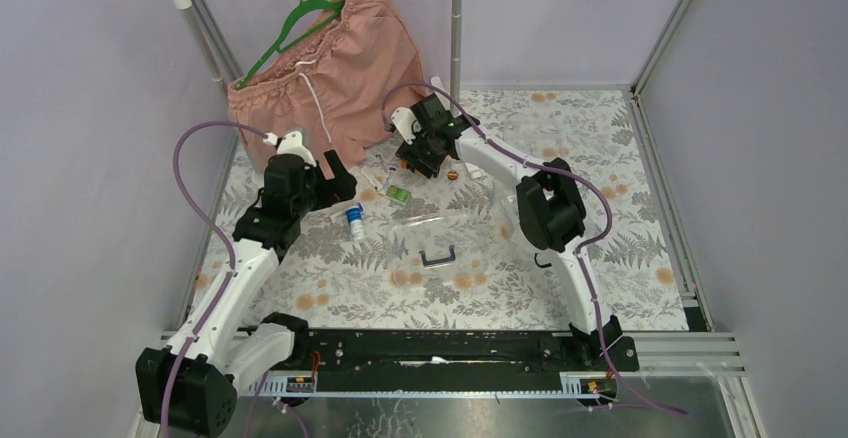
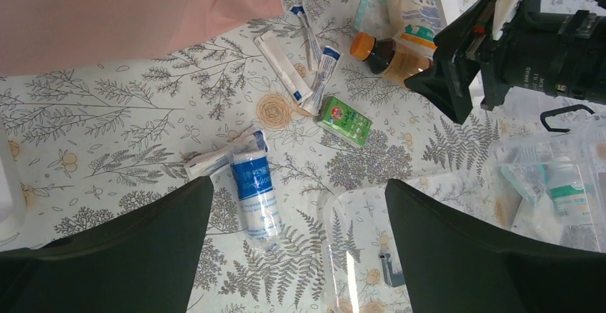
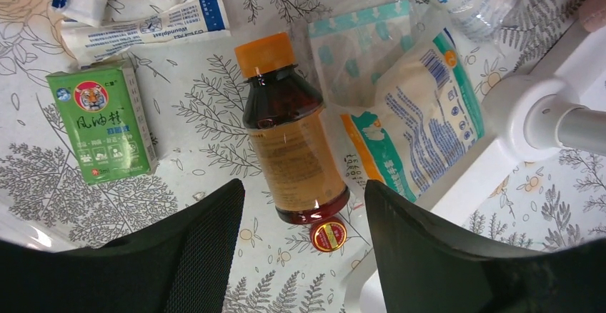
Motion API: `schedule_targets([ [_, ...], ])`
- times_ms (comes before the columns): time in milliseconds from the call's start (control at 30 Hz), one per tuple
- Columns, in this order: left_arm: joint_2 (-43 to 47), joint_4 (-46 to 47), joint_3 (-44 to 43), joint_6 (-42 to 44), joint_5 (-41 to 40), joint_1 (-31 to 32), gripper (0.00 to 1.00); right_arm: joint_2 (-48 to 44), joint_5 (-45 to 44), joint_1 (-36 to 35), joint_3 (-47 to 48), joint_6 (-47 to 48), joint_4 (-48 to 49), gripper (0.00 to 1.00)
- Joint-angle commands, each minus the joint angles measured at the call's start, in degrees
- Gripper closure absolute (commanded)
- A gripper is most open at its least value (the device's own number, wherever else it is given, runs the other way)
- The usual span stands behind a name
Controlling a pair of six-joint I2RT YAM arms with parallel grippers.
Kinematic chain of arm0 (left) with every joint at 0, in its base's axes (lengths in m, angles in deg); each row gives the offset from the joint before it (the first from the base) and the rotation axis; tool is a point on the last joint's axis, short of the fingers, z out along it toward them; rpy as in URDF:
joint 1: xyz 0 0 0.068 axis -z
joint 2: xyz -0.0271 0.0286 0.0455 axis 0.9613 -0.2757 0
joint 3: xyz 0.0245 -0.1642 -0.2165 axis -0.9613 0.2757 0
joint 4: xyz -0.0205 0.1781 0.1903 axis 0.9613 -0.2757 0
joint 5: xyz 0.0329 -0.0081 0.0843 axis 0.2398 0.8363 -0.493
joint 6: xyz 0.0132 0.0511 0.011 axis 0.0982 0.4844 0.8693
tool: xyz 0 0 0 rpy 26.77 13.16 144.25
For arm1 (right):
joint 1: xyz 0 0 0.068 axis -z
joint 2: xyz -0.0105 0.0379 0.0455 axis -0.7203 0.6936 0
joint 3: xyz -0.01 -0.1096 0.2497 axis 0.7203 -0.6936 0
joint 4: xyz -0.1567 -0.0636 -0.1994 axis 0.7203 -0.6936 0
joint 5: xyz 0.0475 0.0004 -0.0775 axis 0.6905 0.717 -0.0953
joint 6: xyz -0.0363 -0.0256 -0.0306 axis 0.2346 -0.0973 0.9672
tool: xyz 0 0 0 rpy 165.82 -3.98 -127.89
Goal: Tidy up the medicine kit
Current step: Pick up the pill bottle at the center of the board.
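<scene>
Right claw point(image 3: 301, 206) spread, empty, over brown bottle point(image 3: 291, 145)

The clear lid point(image 1: 420, 233) with its black U-shaped handle point(image 1: 437, 256) lies flat on the counter point(image 1: 640, 248), apart from the clear box point(image 2: 543, 157), which stands open and holds a small white bottle point(image 2: 568, 197) with a teal label. Loose beyond the lid are a blue-labelled bandage roll point(image 2: 256, 195) on its side, a green tiger-printed carton point(image 3: 103, 123) lying flat and several blue-and-white plaster strips point(image 3: 143, 27). A brown bottle point(image 3: 293, 148) with an orange cap lies on its side, a small red round tin point(image 3: 329, 234) just beside its base and sealed dressing pouches point(image 3: 400, 120) alongside.
</scene>
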Motion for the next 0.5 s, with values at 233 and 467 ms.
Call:
schedule_targets([
  [233,0.6,-0.3,0.6,1.2,0.2,-0.9,0.01,4.0,1.2,-0.2,4.1,1.3,-3.6,0.31],
  [467,0.5,-0.3,0.7,1.1,0.7,-1.2,0.01,5.1,1.8,-0.2,4.6,1.2,-4.7,0.35],
])
